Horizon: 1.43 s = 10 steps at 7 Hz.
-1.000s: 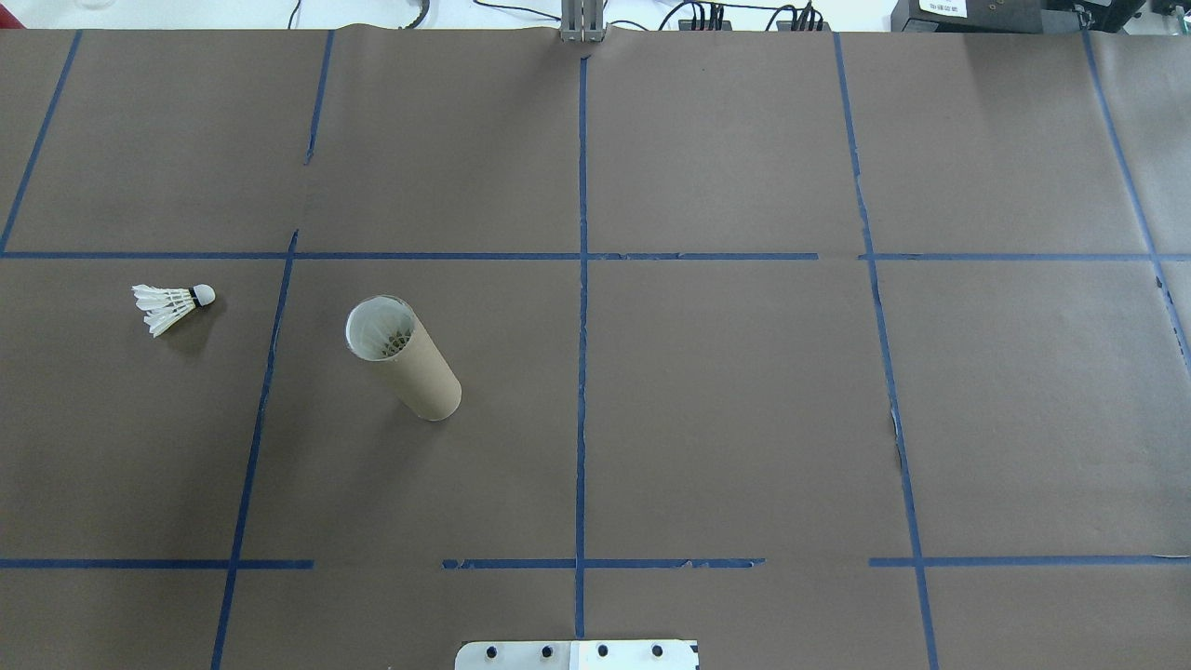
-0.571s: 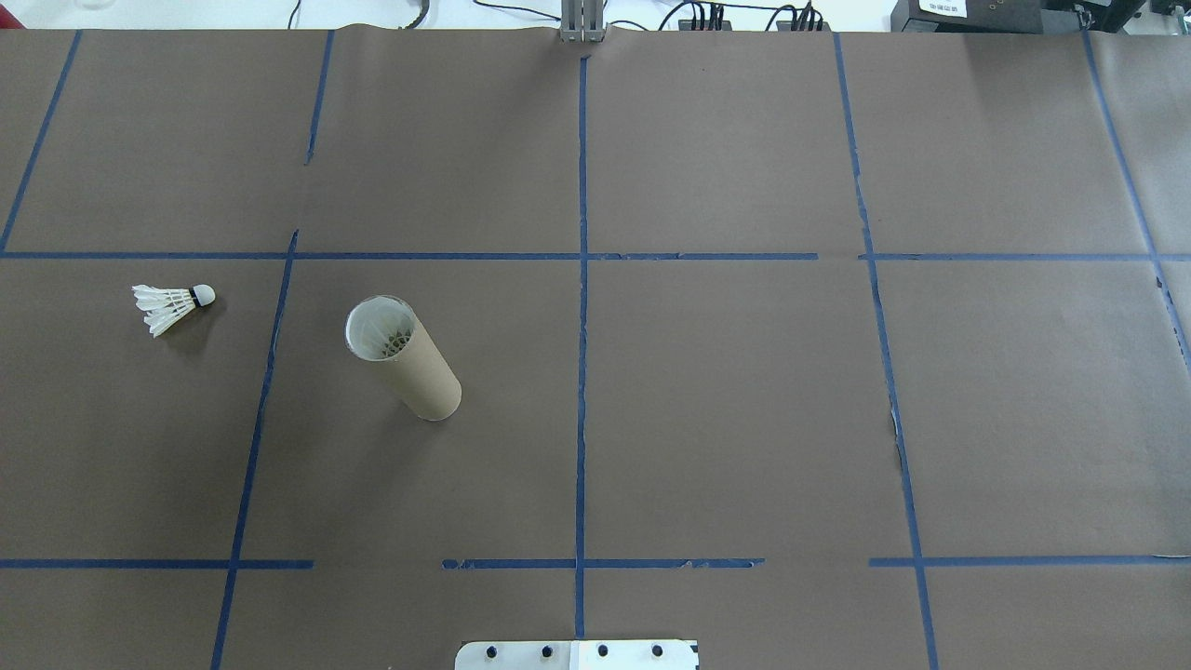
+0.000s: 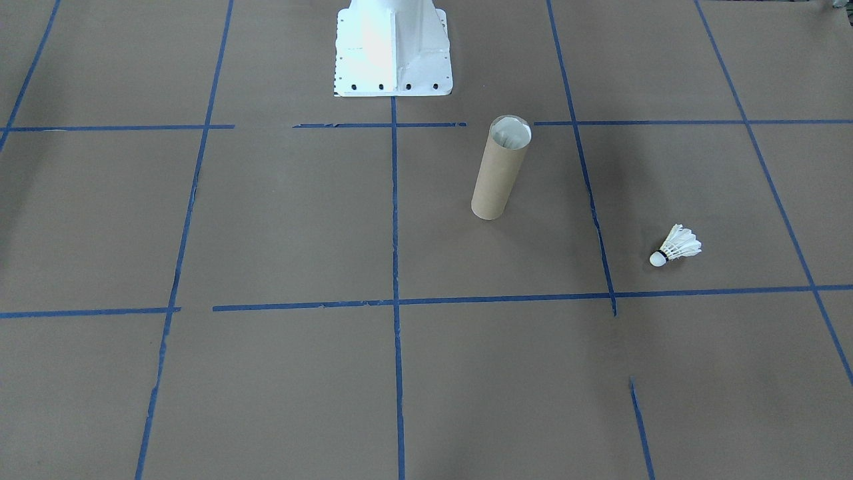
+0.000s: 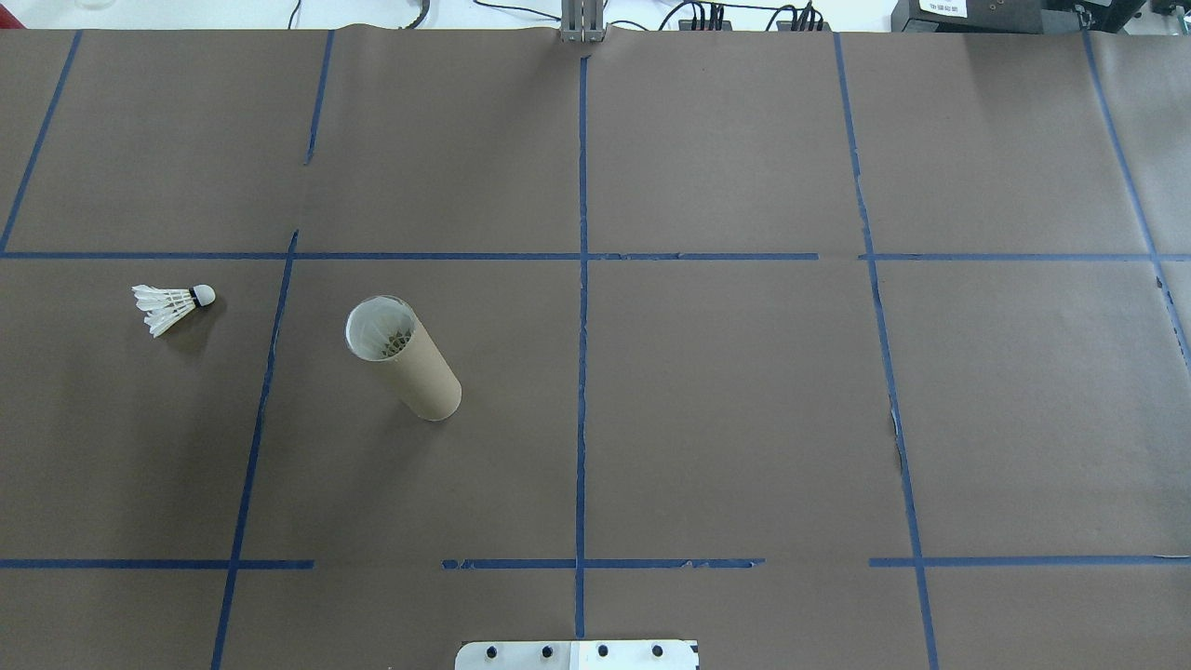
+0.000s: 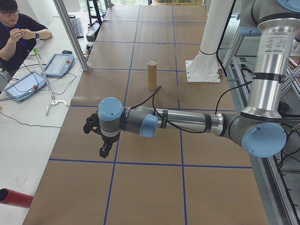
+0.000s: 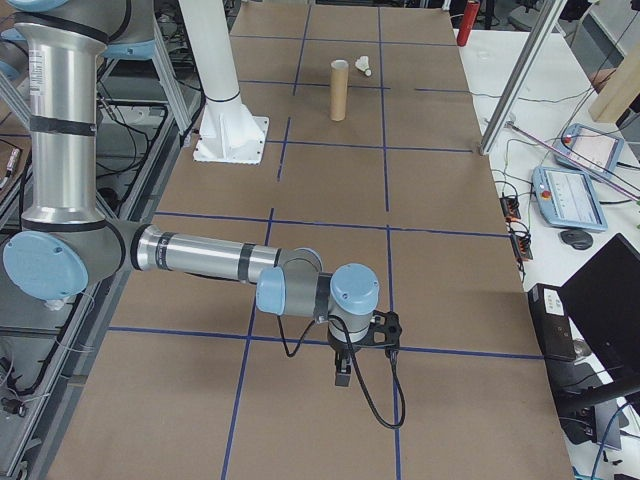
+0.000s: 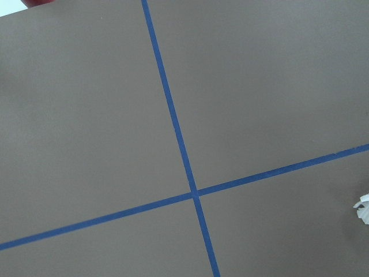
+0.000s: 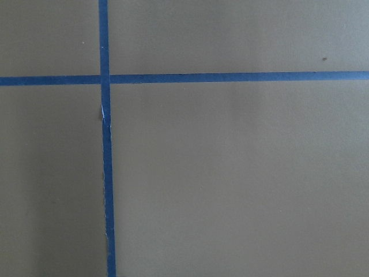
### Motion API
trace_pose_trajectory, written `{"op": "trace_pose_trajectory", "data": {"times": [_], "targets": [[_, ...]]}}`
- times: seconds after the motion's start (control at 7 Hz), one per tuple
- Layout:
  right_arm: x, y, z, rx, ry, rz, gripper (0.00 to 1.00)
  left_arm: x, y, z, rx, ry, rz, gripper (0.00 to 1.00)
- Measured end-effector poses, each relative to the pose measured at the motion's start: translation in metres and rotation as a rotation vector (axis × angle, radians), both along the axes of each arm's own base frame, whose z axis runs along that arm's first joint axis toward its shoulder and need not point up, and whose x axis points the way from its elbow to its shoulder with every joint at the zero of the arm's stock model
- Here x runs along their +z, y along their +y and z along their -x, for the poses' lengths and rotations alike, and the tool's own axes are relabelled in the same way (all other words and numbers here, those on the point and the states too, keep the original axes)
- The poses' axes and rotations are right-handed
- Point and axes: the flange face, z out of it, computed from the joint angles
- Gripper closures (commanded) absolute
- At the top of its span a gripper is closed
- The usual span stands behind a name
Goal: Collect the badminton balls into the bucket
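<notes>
shuttlecock [image 4: 174, 308]: no shift vs earlier overhead pics, same spot on its side
tube [image 4: 404, 357]: no shift, upright w/ feathers inside
arms: none entered overhead view
overall: no visible change

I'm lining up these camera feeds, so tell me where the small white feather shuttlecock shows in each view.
Front-facing: small white feather shuttlecock right of the tall brown cardboard tube.
Overhead: left of the tube.
Exterior left: not visible.
Exterior right: top, just right of the tube.
Left wrist: feather edge at right border.
Right wrist: absent.
Shared landmark: the tube.
</notes>
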Motion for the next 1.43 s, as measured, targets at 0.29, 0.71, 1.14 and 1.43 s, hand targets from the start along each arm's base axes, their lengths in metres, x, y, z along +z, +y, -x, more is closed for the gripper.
{"op": "trace_pose_trajectory", "data": {"times": [0.29, 0.71, 1.14, 1.43], "targets": [[0.0, 0.0, 0.0, 0.0, 0.0, 0.0, 0.0, 0.013, 0.005, -0.041, -0.061, 0.045, 0.062, 0.0], [0.0, 0.0, 0.0, 0.0, 0.0, 0.0, 0.0, 0.008, 0.012, -0.105, -0.172, 0.192, 0.153, 0.0], [0.0, 0.0, 0.0, 0.0, 0.0, 0.0, 0.0, -0.002, 0.035, -0.156, -0.251, 0.389, 0.236, 0.0], [0.0, 0.0, 0.0, 0.0, 0.0, 0.001, 0.0, 0.002, 0.056, -0.183, -0.329, 0.488, 0.286, 0.0]]}}
